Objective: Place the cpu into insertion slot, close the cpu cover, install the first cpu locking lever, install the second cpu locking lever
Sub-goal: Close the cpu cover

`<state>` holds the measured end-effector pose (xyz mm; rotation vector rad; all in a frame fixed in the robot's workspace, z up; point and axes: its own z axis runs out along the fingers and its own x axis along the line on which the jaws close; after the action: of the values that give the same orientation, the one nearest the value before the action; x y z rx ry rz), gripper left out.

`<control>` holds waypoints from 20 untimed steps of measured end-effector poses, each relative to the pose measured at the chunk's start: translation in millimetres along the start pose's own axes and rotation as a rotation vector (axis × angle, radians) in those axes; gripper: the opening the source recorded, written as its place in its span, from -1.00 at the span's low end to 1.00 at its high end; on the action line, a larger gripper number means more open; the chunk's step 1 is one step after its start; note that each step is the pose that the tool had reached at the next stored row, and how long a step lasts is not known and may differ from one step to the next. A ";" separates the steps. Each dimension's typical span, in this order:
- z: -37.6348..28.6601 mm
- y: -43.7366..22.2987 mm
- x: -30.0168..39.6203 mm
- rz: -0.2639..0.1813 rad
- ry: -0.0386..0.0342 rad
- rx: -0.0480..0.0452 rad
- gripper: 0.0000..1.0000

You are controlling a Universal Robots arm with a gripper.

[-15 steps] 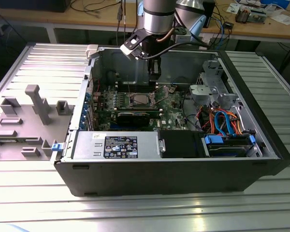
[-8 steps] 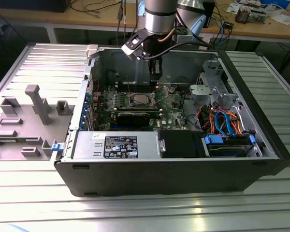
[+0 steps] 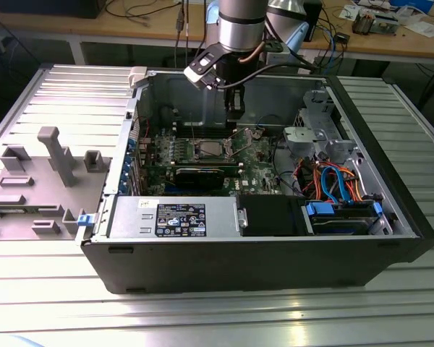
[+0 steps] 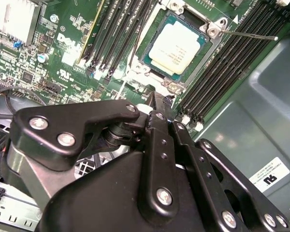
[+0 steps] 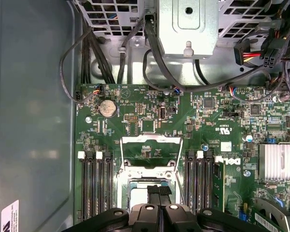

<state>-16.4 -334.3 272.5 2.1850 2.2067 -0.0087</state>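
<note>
Gripper point(image 5: 158, 191) nr cpu point(image 4: 176, 46); mem slots point(image 4: 113, 36) either side.

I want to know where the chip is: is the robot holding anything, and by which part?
Nothing is held. The gripper has its fingers shut together, empty; the cpu lies in the insertion slot.

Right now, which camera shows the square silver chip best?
The second wrist view: the cpu lies in full sight. In the first wrist view the end effector hides part of it. The exterior view shows it from afar.
</note>
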 end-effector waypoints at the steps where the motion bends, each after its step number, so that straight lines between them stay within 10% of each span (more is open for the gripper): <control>1: 0.0 0.1 0.0 0.000 0.0001 -0.0001 -0.79; 20: 0.2 6.9 -0.1 0.000 0.0001 0.0000 -0.79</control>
<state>-9.5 -334.3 272.5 2.1848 2.2069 -0.0087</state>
